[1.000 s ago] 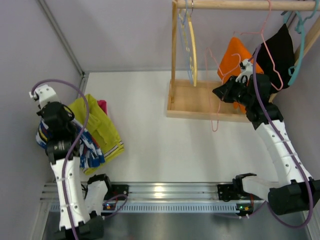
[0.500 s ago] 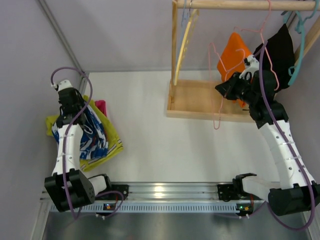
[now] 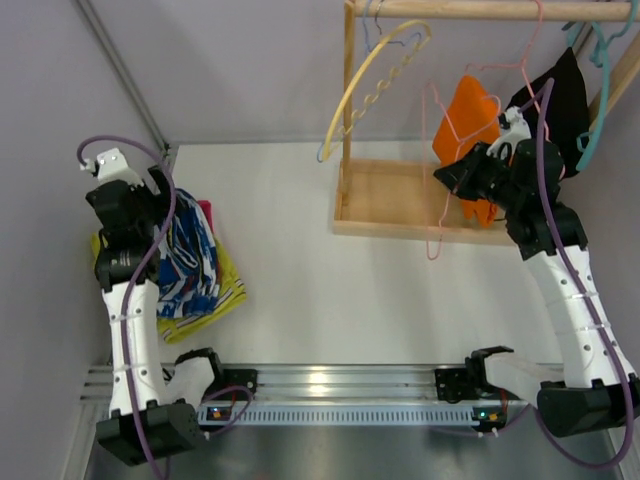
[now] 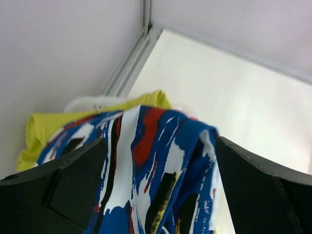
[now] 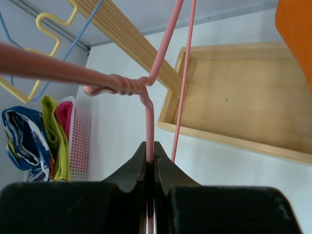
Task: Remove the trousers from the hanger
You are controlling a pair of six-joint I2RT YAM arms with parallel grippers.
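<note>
Where the table (image 3: 320, 290) meets the left wall (image 3: 45, 120), the blue patterned trousers (image 3: 190, 265) lie heaped on a yellow garment (image 3: 228, 282). The left gripper (image 4: 160, 140) hangs just above them, jaws spread wide. The right gripper (image 5: 150, 146) is clamped on a pink hanger (image 5: 148, 119) by the wooden rack (image 3: 395, 205).

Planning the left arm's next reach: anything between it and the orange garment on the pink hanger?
Yes, from above: the rack's left post and the tilted yellow hanger lie between the open left gripper and the orange garment. The right gripper is shut on the pink hanger.
</note>
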